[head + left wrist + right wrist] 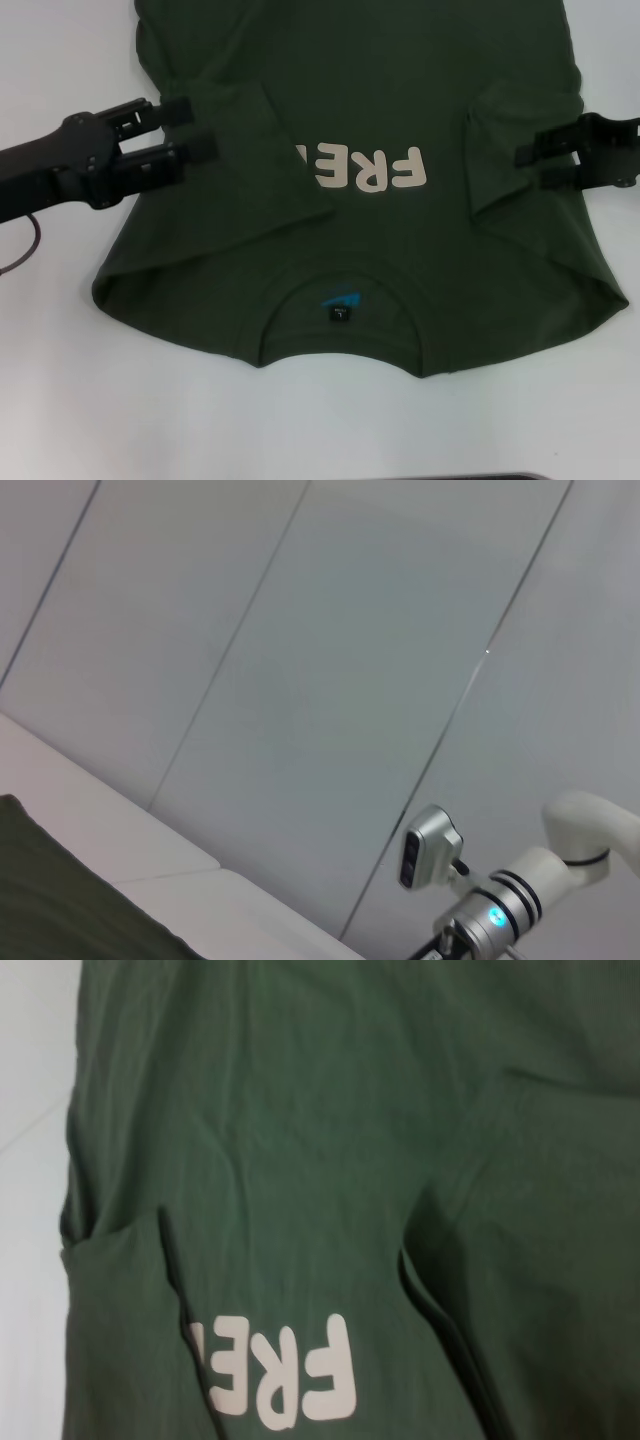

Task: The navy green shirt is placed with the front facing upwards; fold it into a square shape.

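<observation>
Sleeves folded in on the navy green shirt (400, 90); my left pincer (192, 130) and right pincer (528, 166), the left wide, the right part open, next grip the side edges.

navy green shirt (70, 900) edge on white table (200, 880) | panelled wall (330, 680) | right arm (520, 895)

This looks like a robotics lab or test room: a plain white tabletop (60, 400), bare pale wall panels (330, 680) with thin seams, and a white robot arm (540, 880).
</observation>
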Tool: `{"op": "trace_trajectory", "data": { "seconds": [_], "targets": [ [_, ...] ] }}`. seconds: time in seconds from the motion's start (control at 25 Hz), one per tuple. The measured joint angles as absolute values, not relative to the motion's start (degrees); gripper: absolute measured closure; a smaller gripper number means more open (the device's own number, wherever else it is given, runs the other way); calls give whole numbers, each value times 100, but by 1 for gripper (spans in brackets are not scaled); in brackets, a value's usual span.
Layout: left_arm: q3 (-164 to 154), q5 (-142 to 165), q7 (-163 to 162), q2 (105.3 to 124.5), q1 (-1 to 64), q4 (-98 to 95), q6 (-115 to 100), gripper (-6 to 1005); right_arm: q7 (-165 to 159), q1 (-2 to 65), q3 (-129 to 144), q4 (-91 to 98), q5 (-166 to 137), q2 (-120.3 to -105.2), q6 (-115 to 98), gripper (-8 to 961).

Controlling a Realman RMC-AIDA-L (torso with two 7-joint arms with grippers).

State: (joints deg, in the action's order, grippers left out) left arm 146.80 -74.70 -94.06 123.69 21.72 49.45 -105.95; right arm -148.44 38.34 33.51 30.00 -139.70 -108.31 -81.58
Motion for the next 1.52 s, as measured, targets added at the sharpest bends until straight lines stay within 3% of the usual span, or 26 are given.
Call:
{"op": "trace_trajectory", "data": {
  "seconds": [0.84, 1.08, 1.52],
  "targets": [
    [14731, -7470, -9401, 12380, 2200, 4938, -10540, 211, -14868, 3979, 3401, 2878, -13972, -11198, -7470, 348],
    [14739, -7470, -9398, 12382, 2206, 4930, -10537, 211, -14279, 3947, 3312, 2875, -13042, -11414, -7272, 349],
    [14741, -7470, -9413, 12380, 2217, 4930, -10543, 210, -13712, 3585, 3314, 2939, -12061, -11240, -7897, 351]
  ]
}}
